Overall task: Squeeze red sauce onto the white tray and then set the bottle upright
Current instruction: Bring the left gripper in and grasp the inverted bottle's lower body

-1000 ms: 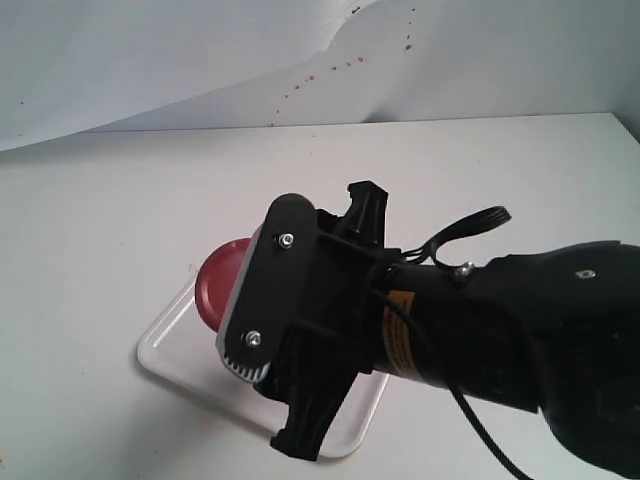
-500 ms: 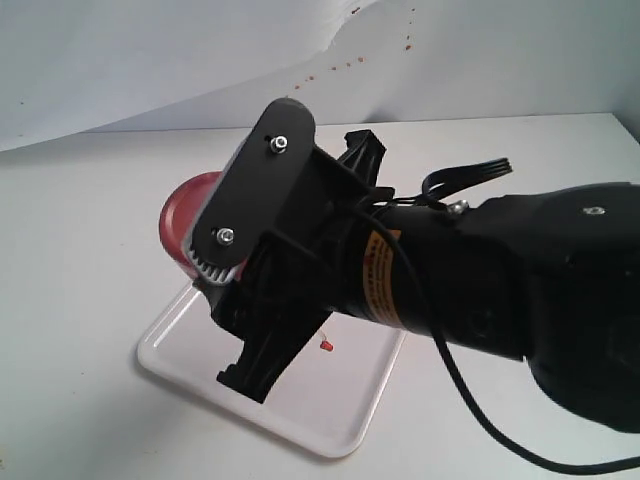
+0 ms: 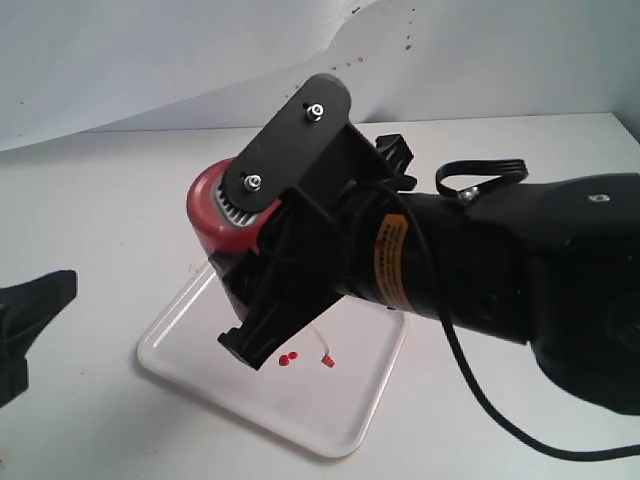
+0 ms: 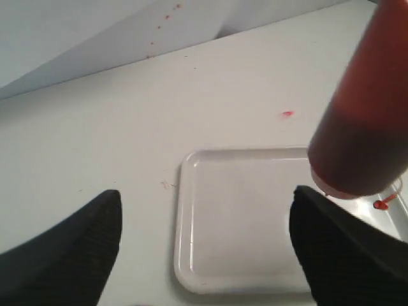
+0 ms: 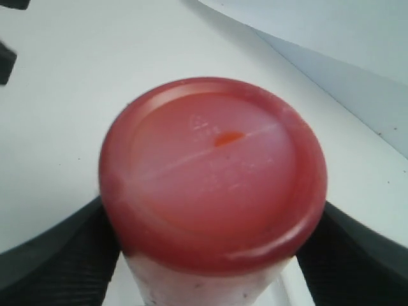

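My right gripper (image 3: 238, 262) is shut on the bottle (image 3: 212, 208), holding it tilted above the white tray (image 3: 300, 420) with its red base toward the camera. In the right wrist view the bottle's round base (image 5: 213, 172) fills the space between the black fingers (image 5: 57, 255). Two small drops of red sauce (image 3: 288, 358) lie on the tray beside the dangling red tip cap (image 3: 328, 358). My left gripper (image 4: 204, 255) stands open high above the table, left of the tray, with the bottle (image 4: 366, 121) hanging beyond one finger. The nozzle is hidden.
The tray rests on a white table (image 3: 100, 220). A small pinkish smear (image 4: 287, 114) marks the table past the tray. A white backdrop with tiny red specks (image 3: 340, 65) rises behind. The bulky right arm (image 3: 520, 270) covers the right side of the exterior view.
The right gripper lifted and swung the bottle up and back over the tray. Red drops now show on the tray. The left gripper has come into the exterior view at lower left.
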`<act>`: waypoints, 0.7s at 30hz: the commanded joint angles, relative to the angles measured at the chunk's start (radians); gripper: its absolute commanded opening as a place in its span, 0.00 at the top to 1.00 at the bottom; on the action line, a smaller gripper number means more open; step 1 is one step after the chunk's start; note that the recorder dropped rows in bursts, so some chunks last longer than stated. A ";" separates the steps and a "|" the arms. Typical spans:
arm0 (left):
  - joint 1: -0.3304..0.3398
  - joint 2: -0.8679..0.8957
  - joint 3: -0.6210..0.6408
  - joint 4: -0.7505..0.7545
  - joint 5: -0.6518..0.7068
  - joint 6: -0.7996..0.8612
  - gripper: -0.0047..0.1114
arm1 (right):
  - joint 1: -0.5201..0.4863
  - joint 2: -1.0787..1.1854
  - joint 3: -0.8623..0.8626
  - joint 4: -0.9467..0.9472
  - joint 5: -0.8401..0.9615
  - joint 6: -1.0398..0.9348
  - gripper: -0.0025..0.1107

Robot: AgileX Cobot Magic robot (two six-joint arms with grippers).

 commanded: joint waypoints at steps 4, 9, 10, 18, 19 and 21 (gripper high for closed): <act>-0.113 0.004 0.078 -0.019 -0.196 0.042 0.31 | -0.003 -0.015 -0.012 -0.007 0.029 0.073 0.98; -0.184 0.004 0.197 -0.019 -0.498 0.020 0.31 | -0.003 -0.015 -0.012 -0.050 0.041 0.194 0.98; -0.199 0.004 0.218 -0.017 -0.559 0.015 0.31 | -0.003 -0.015 -0.015 -0.063 0.041 0.225 0.98; -0.227 0.045 0.256 0.148 -0.685 -0.088 0.28 | -0.003 -0.013 -0.083 -0.127 0.047 0.387 0.98; -0.227 0.068 0.256 0.192 -0.718 -0.115 0.25 | -0.003 -0.013 -0.082 -0.127 0.044 0.396 0.98; -0.227 0.108 0.256 0.237 -0.793 -0.140 0.19 | -0.003 -0.013 -0.082 -0.127 0.047 0.408 0.98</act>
